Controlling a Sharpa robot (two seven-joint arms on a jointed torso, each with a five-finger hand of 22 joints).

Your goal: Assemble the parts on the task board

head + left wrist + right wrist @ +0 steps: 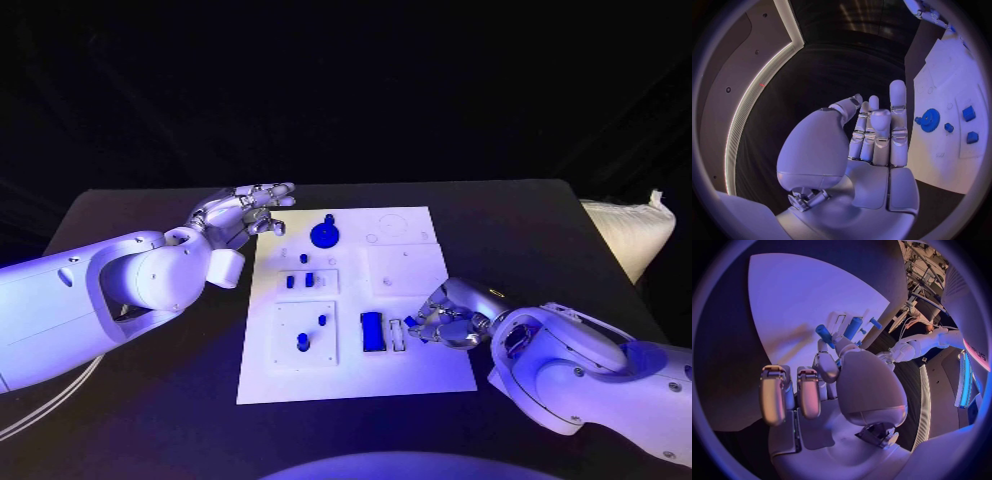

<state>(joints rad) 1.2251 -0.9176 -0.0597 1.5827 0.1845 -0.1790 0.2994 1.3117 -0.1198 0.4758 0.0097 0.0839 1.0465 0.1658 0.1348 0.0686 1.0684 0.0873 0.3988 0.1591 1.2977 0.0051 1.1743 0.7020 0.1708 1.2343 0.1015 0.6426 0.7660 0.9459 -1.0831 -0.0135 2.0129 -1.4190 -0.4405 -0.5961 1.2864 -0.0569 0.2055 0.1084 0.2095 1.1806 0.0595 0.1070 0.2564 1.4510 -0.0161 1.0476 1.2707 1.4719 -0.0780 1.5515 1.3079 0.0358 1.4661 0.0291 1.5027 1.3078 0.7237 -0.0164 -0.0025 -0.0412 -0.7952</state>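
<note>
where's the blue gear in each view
Head view: the blue gear lies at the far end of the white board, just right of the left hand.
Left wrist view: the gear sits on the board to the right of the fingers.
Right wrist view: I cannot make it out.
Shared landmark: the white board.

the task board [411,375] looks like smooth matt white plastic. the blue parts [372,331] look like plain hard plastic. the bench [159,400] has a dark matt top. each robot hand [873,135] shows glossy, smooth, silvery shells, as does the other [826,385].
</note>
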